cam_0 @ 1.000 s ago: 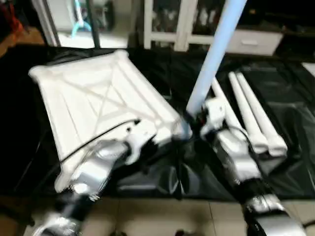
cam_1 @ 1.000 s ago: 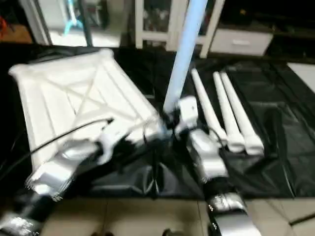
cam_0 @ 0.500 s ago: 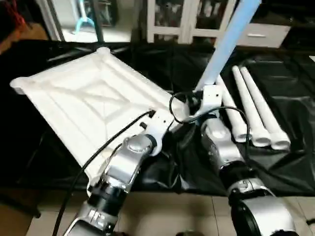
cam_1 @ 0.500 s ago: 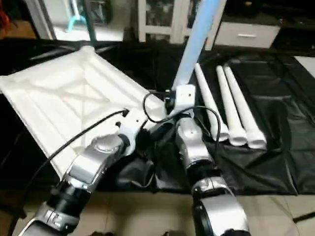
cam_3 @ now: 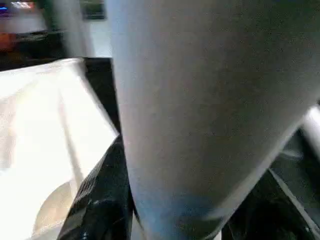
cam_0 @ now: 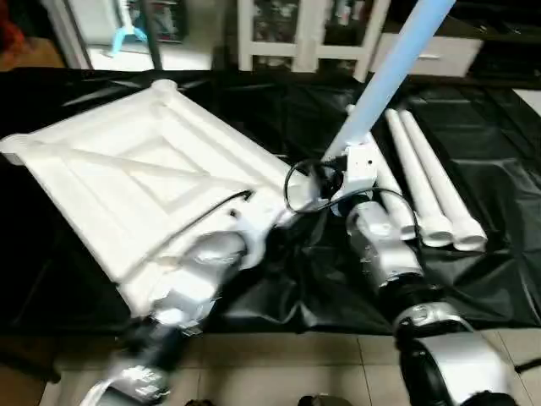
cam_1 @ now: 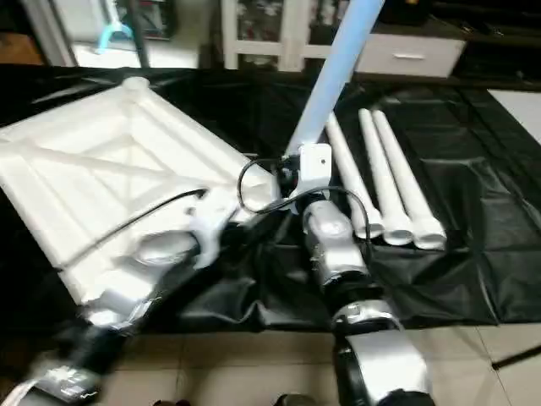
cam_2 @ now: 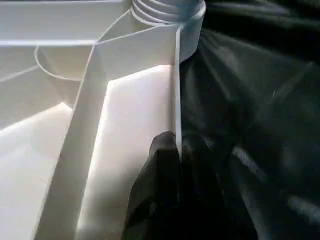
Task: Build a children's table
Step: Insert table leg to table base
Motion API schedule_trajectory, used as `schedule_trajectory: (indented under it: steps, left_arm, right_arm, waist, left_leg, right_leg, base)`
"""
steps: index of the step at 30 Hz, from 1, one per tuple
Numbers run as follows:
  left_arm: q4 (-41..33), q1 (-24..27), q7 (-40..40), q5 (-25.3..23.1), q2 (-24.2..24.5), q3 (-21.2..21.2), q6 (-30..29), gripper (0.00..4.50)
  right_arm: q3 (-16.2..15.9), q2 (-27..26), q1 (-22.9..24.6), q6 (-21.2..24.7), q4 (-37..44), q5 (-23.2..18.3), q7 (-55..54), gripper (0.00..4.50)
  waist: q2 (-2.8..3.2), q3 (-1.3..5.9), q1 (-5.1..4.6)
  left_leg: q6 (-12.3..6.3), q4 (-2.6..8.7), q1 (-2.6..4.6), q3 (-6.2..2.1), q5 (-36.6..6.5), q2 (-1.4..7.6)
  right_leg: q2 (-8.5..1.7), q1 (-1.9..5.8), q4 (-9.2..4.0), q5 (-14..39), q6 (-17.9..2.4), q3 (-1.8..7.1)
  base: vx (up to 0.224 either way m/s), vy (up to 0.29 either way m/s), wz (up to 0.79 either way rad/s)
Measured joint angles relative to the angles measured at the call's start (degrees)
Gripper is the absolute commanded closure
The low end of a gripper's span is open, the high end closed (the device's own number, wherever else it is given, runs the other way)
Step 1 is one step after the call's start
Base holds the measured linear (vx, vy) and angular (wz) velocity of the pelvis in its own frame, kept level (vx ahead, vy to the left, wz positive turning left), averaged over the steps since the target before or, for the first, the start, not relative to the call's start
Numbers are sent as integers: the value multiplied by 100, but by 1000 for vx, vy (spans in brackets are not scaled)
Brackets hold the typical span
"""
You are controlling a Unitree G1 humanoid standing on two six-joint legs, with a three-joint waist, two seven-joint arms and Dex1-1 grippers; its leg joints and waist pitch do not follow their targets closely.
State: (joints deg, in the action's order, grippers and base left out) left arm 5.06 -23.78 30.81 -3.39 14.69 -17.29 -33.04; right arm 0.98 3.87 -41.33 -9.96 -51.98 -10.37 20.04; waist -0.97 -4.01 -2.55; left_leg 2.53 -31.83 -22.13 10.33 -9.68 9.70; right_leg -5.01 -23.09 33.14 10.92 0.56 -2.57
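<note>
Right fingers [cam_0: 331,179] grasp leg [cam_0: 390,74] — slanting upward; left fingers [cam_2: 176,150] pinch tabletop [cam_0: 144,182] rim.

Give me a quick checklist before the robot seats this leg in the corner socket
1. Left gripper pinching the tabletop rim: ok.
2. Right gripper holding the raised leg: ok.
3. Leg's lower end at the near corner socket: cannot tell if seated.
4. Leg upright: not ok, it leans.
5. Three spare legs lying apart on the black sheet: ok.
</note>
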Motion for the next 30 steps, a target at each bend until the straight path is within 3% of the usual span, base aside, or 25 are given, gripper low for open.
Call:
schedule_trajectory:
  steps: [2, 6, 13, 17, 22, 30]
  left_arm:
    - [-211, 264, 599, 63, 699, -57, 584, 450]
    - [-403, 426, 1592, 193, 1473, -135, 1236, 450]
    - [-408, 513, 2522, 600, 1801, -177, 1691, 450]
    - [-372, 520, 2885, 635, 1815, -343, 1948, 450]
    - [-239, 500, 3028, 599, 1824, -460, 2262, 450]
    - [-56, 474, 2952, 364, 1817, -582, 2597, 450]
  right_arm:
    - [-216, 261, 15, 183, 193, -140, 1072, 265]
    - [-422, 782, 66, 605, 462, -380, 2832, 265]
    - [-791, 1758, 140, 953, 701, -537, 5363, 265]
    - [-824, 2052, 302, 1231, 790, -680, 6230, 265]
    - [-836, 2154, 440, 1077, 784, -710, 6582, 265]
    - [-843, 2117, 738, 199, 826, -690, 6533, 265]
  waist:
    - [-11, 7, -15]
    - [-42, 27, 19]
    - [-58, 32, 261]
    - [-65, 29, 362]
    - [-70, 31, 398]
    - [-122, 63, 415]
  left_leg:
    - [2, 3, -4, -12, 0, 32]
    - [19, 1, -8, -14, -8, 66]
    - [-40, -42, -2, 30, -40, 66]
    - [-40, -72, 10, 130, -43, 111]
    - [-13, -85, 33, 170, -57, 129]
    - [-9, -73, 118, 174, -59, 134]
  right_leg:
    - [36, -4, -4, -19, -29, -7]
    - [76, 1, -11, -13, -56, -4]
    - [60, 18, -1, 16, -102, 14]
    - [49, 38, 1, 23, -120, 25]
    - [49, 41, 10, 8, -142, 44]
    - [50, 113, 3, 20, -124, 43]
  base:
    - [0, 0, 0]
    - [14, -1, 0]
    - [16, 5, 0]
    - [0, 0, 0]
    - [0, 0, 0]
    - [0, 0, 0]
